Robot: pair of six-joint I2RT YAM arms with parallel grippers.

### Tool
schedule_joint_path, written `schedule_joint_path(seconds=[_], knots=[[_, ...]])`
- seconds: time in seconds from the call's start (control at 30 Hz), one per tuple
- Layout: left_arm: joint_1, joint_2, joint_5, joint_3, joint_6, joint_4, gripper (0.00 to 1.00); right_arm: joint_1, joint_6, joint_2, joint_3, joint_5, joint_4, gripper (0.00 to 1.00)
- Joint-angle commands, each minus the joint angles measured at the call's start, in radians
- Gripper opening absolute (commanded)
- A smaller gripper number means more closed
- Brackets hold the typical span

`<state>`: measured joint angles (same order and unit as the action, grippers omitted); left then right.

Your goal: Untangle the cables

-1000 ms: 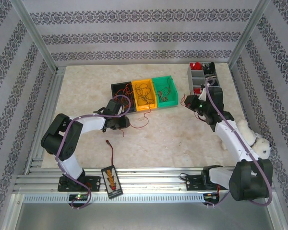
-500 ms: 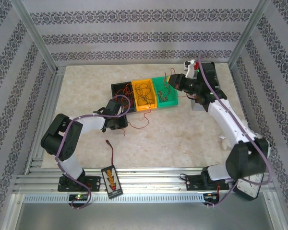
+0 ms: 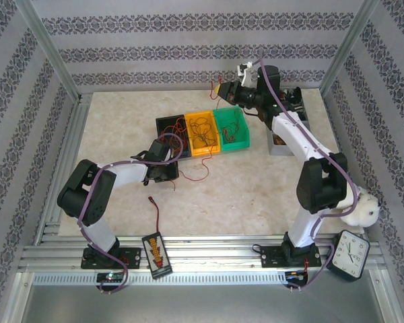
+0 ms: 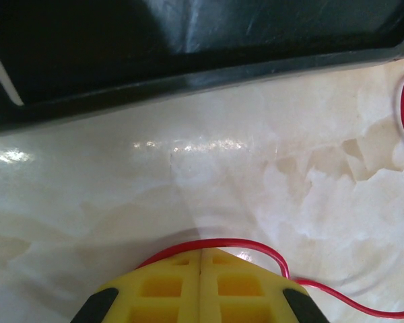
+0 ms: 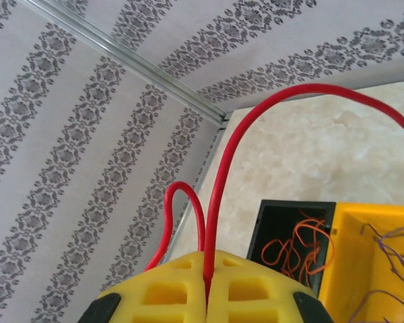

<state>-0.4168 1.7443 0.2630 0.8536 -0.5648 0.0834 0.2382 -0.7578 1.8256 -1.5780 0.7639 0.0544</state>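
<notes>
Pale marbled tabletop ringed by patterned wallpaper walls. The right gripper, raised beyond the green bin, pinches a thin glossy red cable between yellow pads. The cable rises steeply, then arches right. The left gripper, pads pressed together, sits low beside the black bin. Another red cable curves around its tips and lies along the table.

- Pale marbled table, bare beneath the left gripper.
- Black bin on the table, just ahead of that gripper's tips.
- Orange bin and green bin continue the row, touching, ahead and to its right.
- Red cable on the tabletop, curving round the tips and trailing off right.
- Thin dark wire on the table, well behind it.
- Grey divided tray, to the right of the right gripper and nearer the bases.
</notes>
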Motion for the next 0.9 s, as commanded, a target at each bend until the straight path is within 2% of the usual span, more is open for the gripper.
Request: schedule_joint_path(seconds=[0.0, 0.3, 0.87], knots=[[0.013, 0.13, -0.109, -0.035, 0.02, 0.056, 0.0, 0.002, -0.058, 0.065, -0.028, 0.048, 0.072, 0.05], [0.012, 0.147, -0.107, -0.016, 0.025, 0.069, 0.0, -0.049, -0.091, 0.123, 0.092, 0.005, 0.128, 0.05], [0.011, 0.131, -0.114, -0.022, 0.024, 0.067, 0.0, -0.134, 0.017, -0.035, 0.35, -0.168, 0.005, 0.06]])
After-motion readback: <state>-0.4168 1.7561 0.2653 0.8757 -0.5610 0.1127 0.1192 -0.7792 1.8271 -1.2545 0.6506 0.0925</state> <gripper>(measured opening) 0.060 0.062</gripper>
